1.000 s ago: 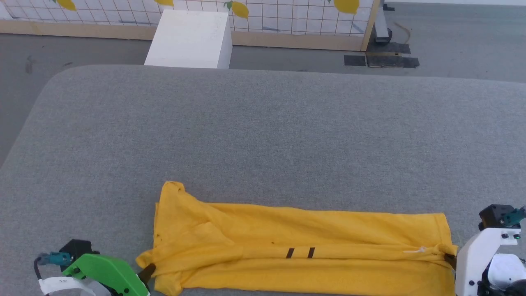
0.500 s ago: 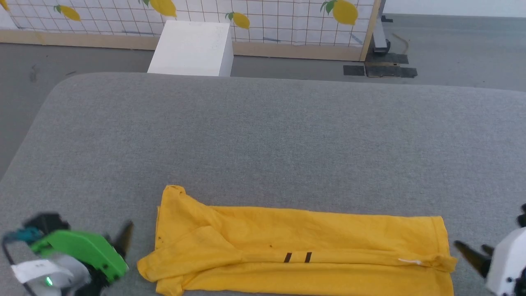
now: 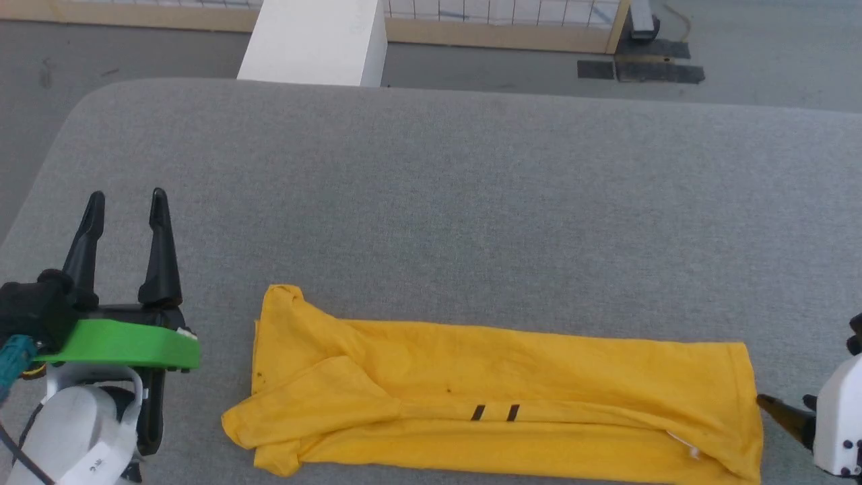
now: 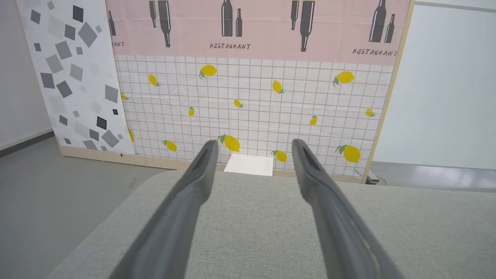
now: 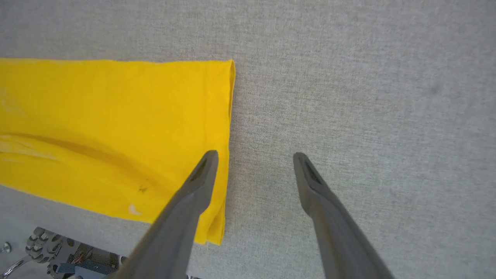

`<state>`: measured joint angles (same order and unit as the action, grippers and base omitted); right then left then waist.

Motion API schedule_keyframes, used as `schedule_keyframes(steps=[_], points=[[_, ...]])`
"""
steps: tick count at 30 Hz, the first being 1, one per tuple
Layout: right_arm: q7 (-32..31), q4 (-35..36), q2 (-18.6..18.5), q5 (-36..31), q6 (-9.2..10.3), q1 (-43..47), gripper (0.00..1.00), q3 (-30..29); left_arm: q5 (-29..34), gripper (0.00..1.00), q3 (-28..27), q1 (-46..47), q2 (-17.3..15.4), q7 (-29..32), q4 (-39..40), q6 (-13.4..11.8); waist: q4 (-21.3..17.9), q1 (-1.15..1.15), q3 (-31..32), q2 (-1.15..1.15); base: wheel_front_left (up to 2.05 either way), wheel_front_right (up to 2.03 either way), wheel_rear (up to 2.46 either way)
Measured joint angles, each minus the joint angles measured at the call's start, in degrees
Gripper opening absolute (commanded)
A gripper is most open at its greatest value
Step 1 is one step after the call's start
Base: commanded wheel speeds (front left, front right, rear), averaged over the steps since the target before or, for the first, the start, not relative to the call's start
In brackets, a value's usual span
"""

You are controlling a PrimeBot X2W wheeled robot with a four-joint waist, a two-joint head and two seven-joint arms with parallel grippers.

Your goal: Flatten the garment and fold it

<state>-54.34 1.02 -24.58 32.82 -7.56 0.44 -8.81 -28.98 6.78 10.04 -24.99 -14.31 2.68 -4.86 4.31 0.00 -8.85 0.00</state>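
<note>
The garment [image 3: 498, 397], a mustard-yellow T-shirt, lies folded lengthwise into a long strip near the front edge of the grey padded table [image 3: 431, 188]. Two short black stripes show on its middle, and a sleeve sticks out at its left end. My left gripper [image 3: 126, 199] stands open to the left of the shirt, apart from it, with its fingers pointing toward the far edge. In the left wrist view the left gripper [image 4: 254, 143] holds nothing. My right gripper [image 3: 784, 407] is open just off the shirt's right hem. In the right wrist view the right gripper [image 5: 254, 155] is empty, one finger overlapping the garment [image 5: 116, 128] hem.
A white box [image 3: 316, 40] stands on the floor beyond the table's far edge. Behind it runs a lemon-print wall panel [image 4: 252, 100]. Black mats [image 3: 640, 67] lie on the floor at the far right. Bare grey table surface stretches behind the shirt.
Both grippers have let go of the shirt's ends and opened. The left one rose and swung away to the left; the right one drew back to the right. The head camera also shifted.
</note>
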Motion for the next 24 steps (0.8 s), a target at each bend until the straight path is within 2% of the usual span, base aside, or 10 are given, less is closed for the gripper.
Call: schedule_keyframes(steps=[6,12,20,21,22,24], points=[[0.7,-2.4,-1.8,4.1,0.00,-0.2,1.00,6.1,3.6,1.00,-2.6,0.8,4.2,-0.3,-0.4,0.9,1.1,0.00,-2.5,0.00,0.00,0.00,0.00],[2.0,-2.4,-3.6,6.5,0.03,-2.1,1.00,13.6,5.5,1.00,-5.8,0.3,7.7,-0.4,-1.0,3.2,1.5,0.00,-3.5,0.00,0.00,0.00,0.00],[3.4,-4.7,-5.2,8.2,0.02,-4.8,1.00,18.3,6.9,1.00,-8.4,0.0,9.8,-0.4,-2.3,5.5,1.8,0.00,-3.4,0.00,0.00,0.00,0.00],[3.4,-5.3,-5.3,8.3,0.01,-5.1,0.24,18.5,6.9,1.00,-8.8,0.0,10.2,-0.4,-2.5,5.9,1.9,0.00,-3.3,0.00,0.00,0.00,0.00],[3.4,-5.8,-5.4,8.4,0.01,-5.3,0.00,18.5,7.1,1.00,-9.0,-0.1,10.3,-0.4,-2.7,6.1,1.9,0.00,-3.2,0.00,0.00,0.00,0.00],[3.4,-6.9,-5.5,8.5,-0.01,-5.7,0.00,18.2,7.4,1.00,-9.3,-0.1,10.6,-0.4,-3.0,6.6,1.9,0.00,-3.1,0.00,0.00,0.00,0.00]])
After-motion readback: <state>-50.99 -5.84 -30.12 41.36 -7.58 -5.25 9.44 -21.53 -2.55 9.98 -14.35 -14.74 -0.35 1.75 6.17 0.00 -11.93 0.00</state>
